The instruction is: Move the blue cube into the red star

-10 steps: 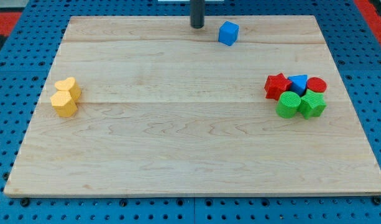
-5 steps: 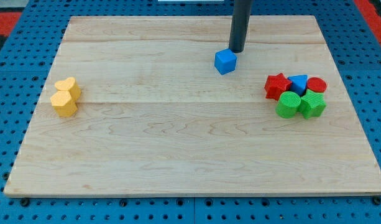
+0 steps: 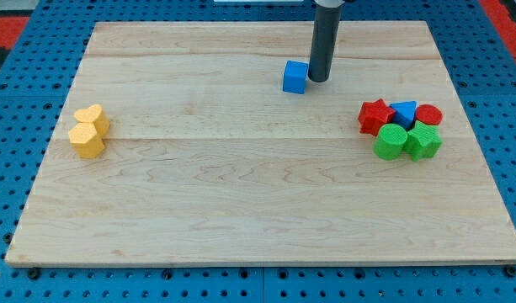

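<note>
A: Where does the job stand?

B: From the left: two yellow blocks (image 3: 88,131), one heart-shaped, sit matte and waxy at nine o'clock on the pale wooden board (image 3: 241,210). The blue cube (image 3: 295,77) lies near twelve o'clock, well apart from the red star (image 3: 375,115) at three o'clock.

A: And the rod?

B: My tip (image 3: 319,80) stands just beside the cube's right face, at its three o'clock. There is no claw, only a plain dark rod.

A: Next?

B: I judge the tip is on the wrong side; it should get round to the cube's ten o'clock and push towards the star, which fronts a tight cluster of red, blue and green blocks.
</note>
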